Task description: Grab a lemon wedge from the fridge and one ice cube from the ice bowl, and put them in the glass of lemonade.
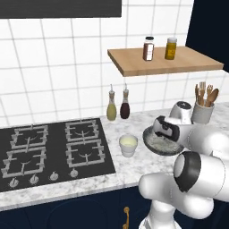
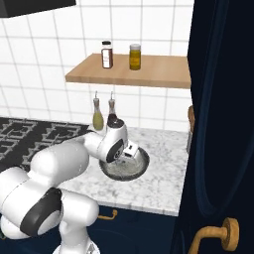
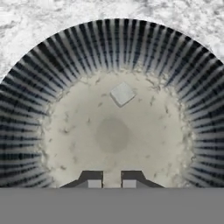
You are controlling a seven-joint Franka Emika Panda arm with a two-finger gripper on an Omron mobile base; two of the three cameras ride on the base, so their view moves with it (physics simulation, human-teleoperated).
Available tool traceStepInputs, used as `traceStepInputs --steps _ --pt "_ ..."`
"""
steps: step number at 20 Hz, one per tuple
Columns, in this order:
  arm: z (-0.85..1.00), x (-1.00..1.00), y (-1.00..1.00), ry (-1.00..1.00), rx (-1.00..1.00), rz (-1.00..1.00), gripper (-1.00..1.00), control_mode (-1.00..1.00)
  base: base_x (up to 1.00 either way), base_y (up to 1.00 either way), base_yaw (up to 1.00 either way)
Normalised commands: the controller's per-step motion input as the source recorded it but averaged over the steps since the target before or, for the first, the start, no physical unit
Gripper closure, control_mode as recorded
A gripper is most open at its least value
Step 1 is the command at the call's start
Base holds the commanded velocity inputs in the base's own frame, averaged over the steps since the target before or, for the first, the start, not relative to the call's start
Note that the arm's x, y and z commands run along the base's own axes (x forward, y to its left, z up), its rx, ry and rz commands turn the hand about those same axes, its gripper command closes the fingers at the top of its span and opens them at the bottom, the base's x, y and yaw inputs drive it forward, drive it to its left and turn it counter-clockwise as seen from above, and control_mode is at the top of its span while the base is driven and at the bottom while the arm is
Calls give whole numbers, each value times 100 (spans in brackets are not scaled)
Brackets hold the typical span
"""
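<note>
The ice bowl (image 1: 152, 144) (image 2: 143, 167) sits on the marble counter, its dark ribbed wall (image 3: 57, 83) ringing a pale floor. One pale ice cube (image 3: 122, 93) lies on that floor, well ahead of my fingertips. My gripper (image 1: 161, 132) (image 2: 130, 155) (image 3: 111, 180) points down into the bowl. Its two tips stand close together with a narrow pale gap; whether something is pinched there is unclear. The glass of lemonade (image 1: 128, 145) stands just left of the bowl. The fridge and the lemon wedge are out of view.
A black gas hob (image 1: 53, 150) fills the counter's left. Two spouted bottles (image 1: 118, 106) stand at the tiled wall, a wooden shelf (image 1: 165, 62) with jars hangs above, and a utensil jar (image 1: 203, 109) stands behind the bowl. A navy cabinet door (image 2: 223, 124) rises at the right.
</note>
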Motion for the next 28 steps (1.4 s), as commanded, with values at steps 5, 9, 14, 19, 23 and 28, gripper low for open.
traceStepInputs --steps 5,9,14,19,23,28 --pt "50 -3 32 -18 0 1 100 -100 0 0 0" --pt "51 0 48 -22 0 3 100 -100 0 0 0" --pt "47 0 59 -18 0 3 100 -100 0 0 0" --pt "48 0 69 -13 -1 2 100 -100 0 0 0" --pt "34 0 75 -7 -3 2 100 -100 0 0 0" --pt "2 0 71 -1 -6 1 100 -100 0 0 0"
